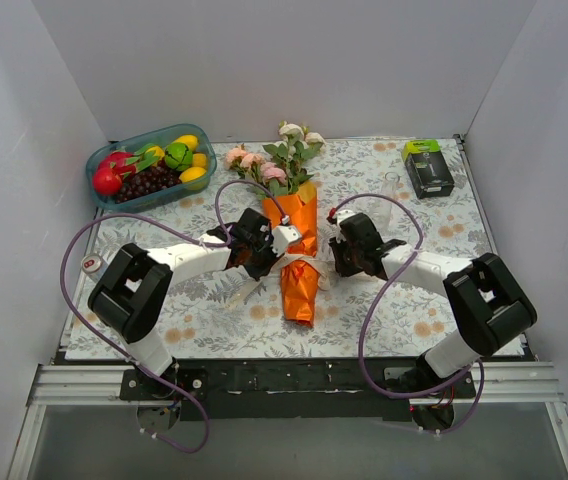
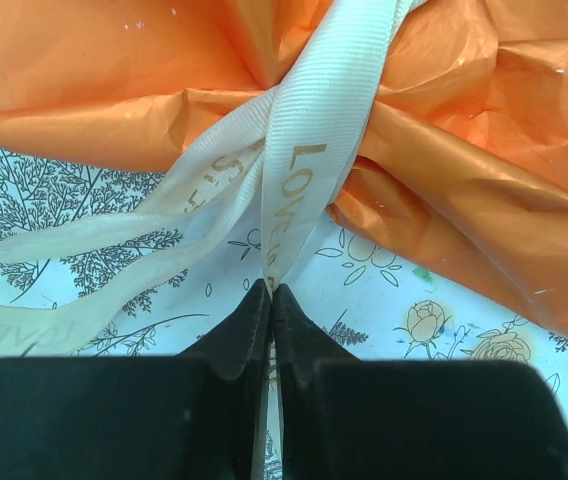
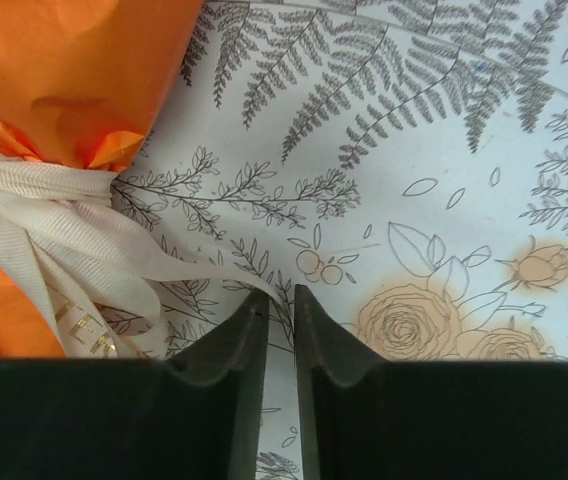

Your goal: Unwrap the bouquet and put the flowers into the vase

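The overhead camera looks down from the near side over the whole tabletop (image 1: pixel 214 320). Both wrist cameras sit close, facing one cream ribbon (image 2: pixel 309 130) from left and right.

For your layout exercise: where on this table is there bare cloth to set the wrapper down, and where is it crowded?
Free: the cloth between the box, the vase and the right arm; also the near strip either side of the foot of the bouquet. Crowded: the centre, around the bouquet, and the far left by the fruit bowl.
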`<act>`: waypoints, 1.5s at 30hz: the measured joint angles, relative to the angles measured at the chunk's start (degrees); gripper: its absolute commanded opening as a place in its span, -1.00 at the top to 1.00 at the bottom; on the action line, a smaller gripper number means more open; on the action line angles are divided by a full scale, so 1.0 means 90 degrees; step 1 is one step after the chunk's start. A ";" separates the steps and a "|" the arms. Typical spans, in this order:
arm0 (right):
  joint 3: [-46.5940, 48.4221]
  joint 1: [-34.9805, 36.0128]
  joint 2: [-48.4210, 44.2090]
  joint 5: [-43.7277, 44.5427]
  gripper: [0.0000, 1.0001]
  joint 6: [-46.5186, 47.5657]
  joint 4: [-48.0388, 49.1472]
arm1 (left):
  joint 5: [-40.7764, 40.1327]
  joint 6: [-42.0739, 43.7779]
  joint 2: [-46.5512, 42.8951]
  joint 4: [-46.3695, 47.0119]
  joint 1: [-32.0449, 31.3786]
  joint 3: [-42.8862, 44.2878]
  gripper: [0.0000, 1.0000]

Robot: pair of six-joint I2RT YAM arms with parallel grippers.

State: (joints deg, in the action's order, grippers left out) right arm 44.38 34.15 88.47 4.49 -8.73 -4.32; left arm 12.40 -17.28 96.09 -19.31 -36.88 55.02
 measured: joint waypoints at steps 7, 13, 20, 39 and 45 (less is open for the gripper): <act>-0.0236 0.0002 -0.0277 -0.0063 0.97 -0.0202 -0.0051 | -0.0063 -0.0107 -0.0032 0.0005 0.0002 0.0000 1.00; -0.0352 0.0024 -0.1450 0.0308 0.97 -0.0425 -0.0386 | -0.0136 -0.0131 -0.0437 -0.0002 0.0168 0.0005 1.00; -0.0352 0.0029 -0.2159 0.1049 0.97 -0.0680 -0.0865 | -0.0158 -0.0119 -0.1037 -0.0175 0.0940 0.0160 1.00; 0.0665 -0.0044 -0.2885 0.3769 0.97 -0.2441 -0.3738 | -0.0719 0.0381 -0.2446 -0.0712 0.3388 -0.0015 1.00; 0.0804 -0.0410 -0.2905 0.4760 0.97 -0.3427 -0.4969 | -0.1258 0.0194 -0.2390 -0.0588 0.3691 -0.0015 1.00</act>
State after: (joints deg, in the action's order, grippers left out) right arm 51.62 30.46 62.33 47.33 -39.57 -49.04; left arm 1.08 -15.53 74.59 -24.60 -3.66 54.89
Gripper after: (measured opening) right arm 0.023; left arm 0.012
